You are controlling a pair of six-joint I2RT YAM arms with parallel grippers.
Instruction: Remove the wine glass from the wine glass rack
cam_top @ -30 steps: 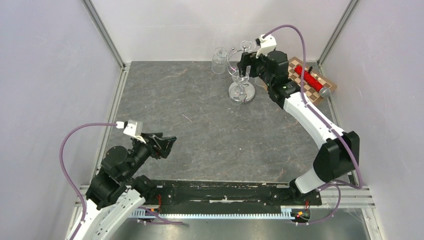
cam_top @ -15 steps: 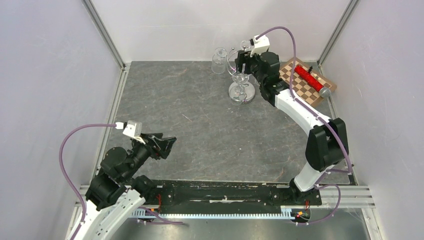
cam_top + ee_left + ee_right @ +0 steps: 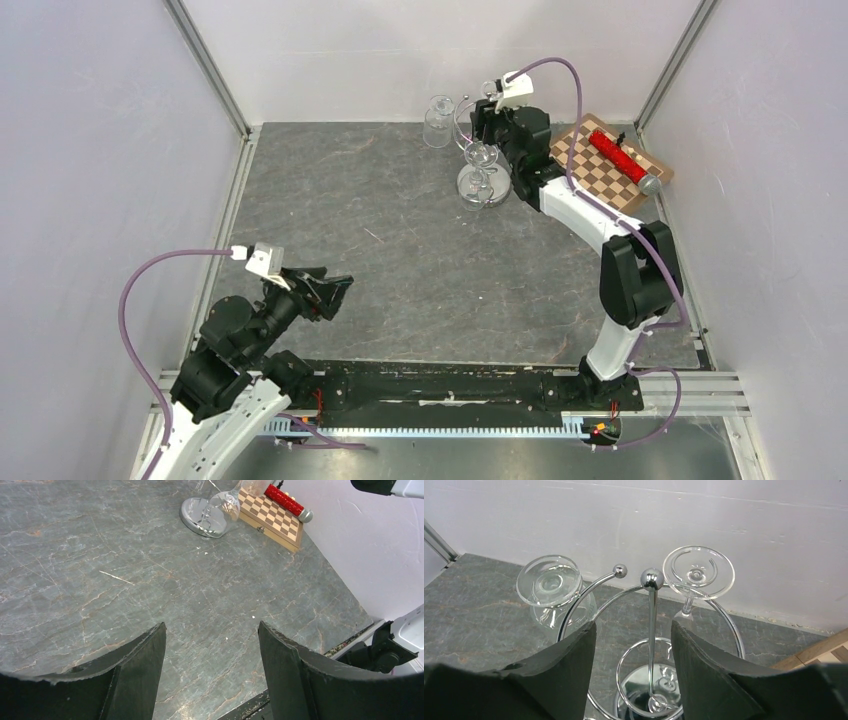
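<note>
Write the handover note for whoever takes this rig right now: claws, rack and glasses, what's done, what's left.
Right claw: open, empty, up at the top of the wine glass rack, with its fingers either side of the pole in the wrist view.
Left claw: open, empty, over the table near its own base.
The rack stands at the far edge beside the chessboard. Two glasses hang foot-up: left-hand wine glass and right-hand wine glass, as the right wrist sees them.
Done: approach only.
Left: grip one glass, slide it off its loop, set it down.
</note>
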